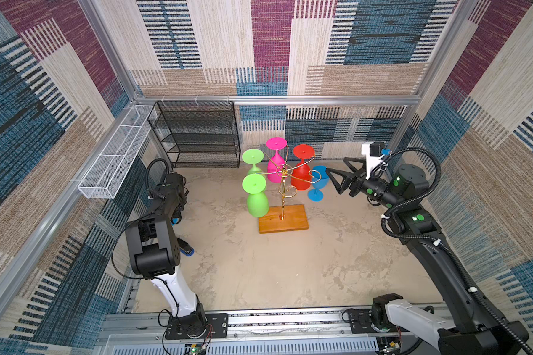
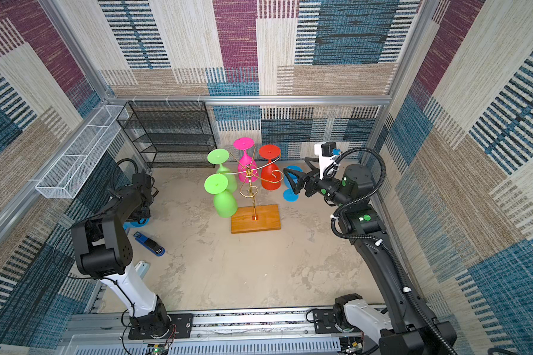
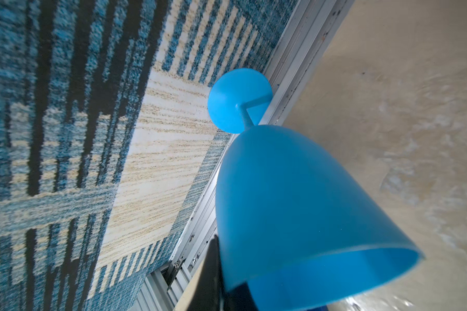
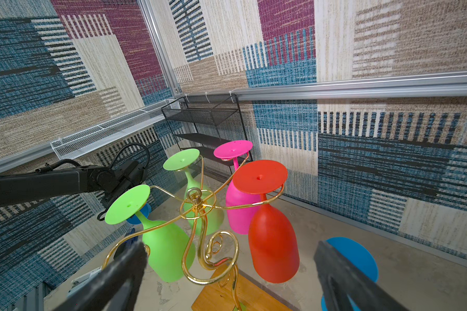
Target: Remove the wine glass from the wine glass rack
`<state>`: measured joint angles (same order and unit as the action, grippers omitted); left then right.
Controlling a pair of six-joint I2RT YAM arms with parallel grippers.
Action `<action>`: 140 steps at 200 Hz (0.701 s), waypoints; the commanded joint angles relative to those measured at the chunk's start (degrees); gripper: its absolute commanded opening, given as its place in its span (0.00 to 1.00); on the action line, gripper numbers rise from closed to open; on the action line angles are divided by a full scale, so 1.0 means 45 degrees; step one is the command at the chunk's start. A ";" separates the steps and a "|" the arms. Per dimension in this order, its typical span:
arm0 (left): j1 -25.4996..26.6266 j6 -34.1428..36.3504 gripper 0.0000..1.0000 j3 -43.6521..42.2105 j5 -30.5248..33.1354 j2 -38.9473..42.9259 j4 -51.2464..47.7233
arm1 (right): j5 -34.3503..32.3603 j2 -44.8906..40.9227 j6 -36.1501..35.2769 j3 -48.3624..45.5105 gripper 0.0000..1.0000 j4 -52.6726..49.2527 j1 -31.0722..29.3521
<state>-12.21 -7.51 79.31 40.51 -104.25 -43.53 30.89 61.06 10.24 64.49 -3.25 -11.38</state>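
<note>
The wine glass rack (image 1: 285, 184) is gold wire on an orange-brown wooden base (image 1: 293, 222) (image 2: 265, 219), mid-table. Two green wine glasses (image 1: 256, 196) (image 1: 253, 159), a pink one (image 1: 276, 163) and a red one (image 1: 302, 172) hang from it upside down. A blue wine glass (image 1: 317, 181) (image 4: 356, 255) stands on the table right of the rack. My right gripper (image 1: 336, 165) (image 4: 231, 250) is open beside it, facing the rack's arms (image 4: 197, 199) and holding nothing. By the left wall, my left gripper is shut on the bowl rim of another blue wine glass (image 3: 294, 202); one finger (image 3: 213, 269) shows.
A black mesh shelf unit (image 1: 197, 135) stands at the back left. A long white wire basket (image 1: 117, 156) hangs on the left wall rail. A blue stapler (image 2: 150, 244) lies on the table near the left arm. Metal rails edge the table.
</note>
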 commanded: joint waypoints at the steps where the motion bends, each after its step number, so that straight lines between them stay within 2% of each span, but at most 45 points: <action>1: 0.0075 -0.0002 0.00 0.0069 -0.1404 0.0685 -0.0862 | 0.0126 0.0025 -0.0015 0.0022 0.99 0.0487 0.0008; 61: 0.0064 0.0004 0.00 0.0257 -0.4100 0.2992 -0.3107 | 0.0158 0.0142 0.0039 0.0103 0.99 0.0443 0.0011; 108: 0.0067 0.0242 0.00 0.0980 -0.5549 0.4537 -0.4327 | 0.0137 0.0163 0.0117 0.0239 0.99 0.0304 0.0006; 140: 0.0088 0.0050 0.00 0.2267 -0.7991 0.4807 -0.5099 | -0.0122 0.0182 -0.0003 0.0409 0.99 0.0031 0.0009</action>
<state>-11.97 -7.25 86.02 14.52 -83.05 -62.39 31.03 61.82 10.26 65.36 -3.01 -11.29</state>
